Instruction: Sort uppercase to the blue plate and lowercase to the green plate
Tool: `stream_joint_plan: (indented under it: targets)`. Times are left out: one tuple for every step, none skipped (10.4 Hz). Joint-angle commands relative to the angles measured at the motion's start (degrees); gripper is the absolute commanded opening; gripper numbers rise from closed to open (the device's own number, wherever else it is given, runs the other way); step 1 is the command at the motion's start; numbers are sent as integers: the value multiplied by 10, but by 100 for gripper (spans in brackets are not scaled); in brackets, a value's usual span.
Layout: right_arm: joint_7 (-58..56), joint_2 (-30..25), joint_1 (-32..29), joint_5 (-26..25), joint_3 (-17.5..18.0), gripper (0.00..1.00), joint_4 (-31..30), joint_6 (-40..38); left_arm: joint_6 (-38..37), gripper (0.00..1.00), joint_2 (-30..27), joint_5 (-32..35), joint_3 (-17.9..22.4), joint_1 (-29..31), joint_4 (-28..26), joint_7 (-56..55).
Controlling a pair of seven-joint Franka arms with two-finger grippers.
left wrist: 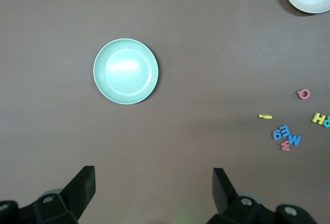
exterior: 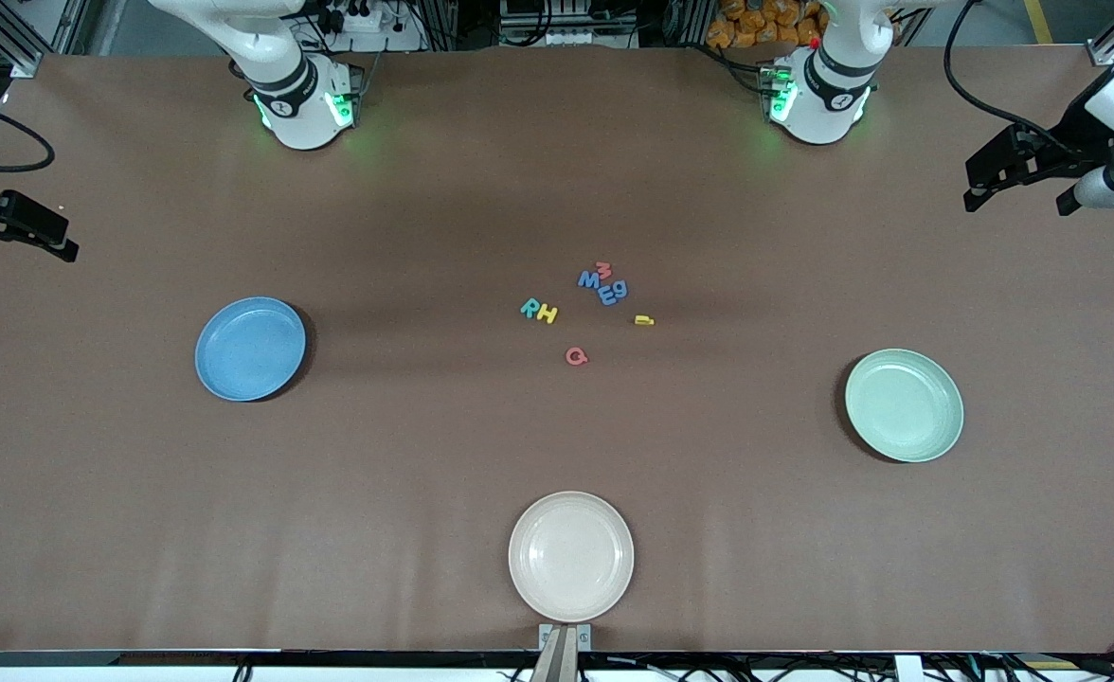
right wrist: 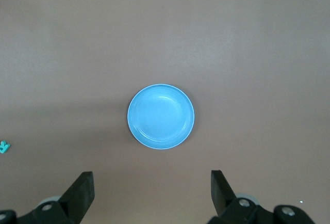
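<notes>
Mid-table lies a cluster of foam letters: teal R [exterior: 529, 308], yellow H [exterior: 547, 314], red Q [exterior: 576, 356], blue M [exterior: 589, 279], red m [exterior: 603, 270], blue e [exterior: 606, 295], blue g [exterior: 619, 290] and a yellow lowercase letter [exterior: 644, 320]. The blue plate [exterior: 250, 349] sits toward the right arm's end and holds nothing. The green plate [exterior: 904, 404], toward the left arm's end, is bare too. My left gripper [left wrist: 153, 180] hangs open, high over the table's edge at its own end. My right gripper [right wrist: 152, 175] hangs open likewise at its end, looking down on the blue plate [right wrist: 161, 116].
A cream plate [exterior: 571, 556] with nothing on it sits close to the front camera, near the table edge. Both arm bases [exterior: 301, 99] stand along the table edge farthest from that camera. Bare brown tabletop separates the letters from each plate.
</notes>
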Motion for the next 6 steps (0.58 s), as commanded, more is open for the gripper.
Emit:
stream_joint_plan:
  targets:
    - [-11, -1, -8, 10, 3, 100, 8, -10, -14, 100, 11, -9, -4, 7, 16, 13]
    - [-11, -1, -8, 10, 3, 100, 8, -10, -13, 100, 14, -8, -3, 7, 16, 12]
    - [-12, -1, -8, 10, 3, 100, 8, -14, -14, 100, 15, -9, -3, 6, 16, 12]
    - [-13, -1, -9, 10, 3, 100, 8, -15, -13, 100, 17, -9, -3, 7, 16, 9]
    - [-13, -1, -9, 10, 3, 100, 10, -15, -13, 100, 18, -9, -3, 8, 16, 6]
    - [-13, -1, -9, 10, 3, 100, 12, -15, -13, 100, 20, -10, -4, 8, 15, 6]
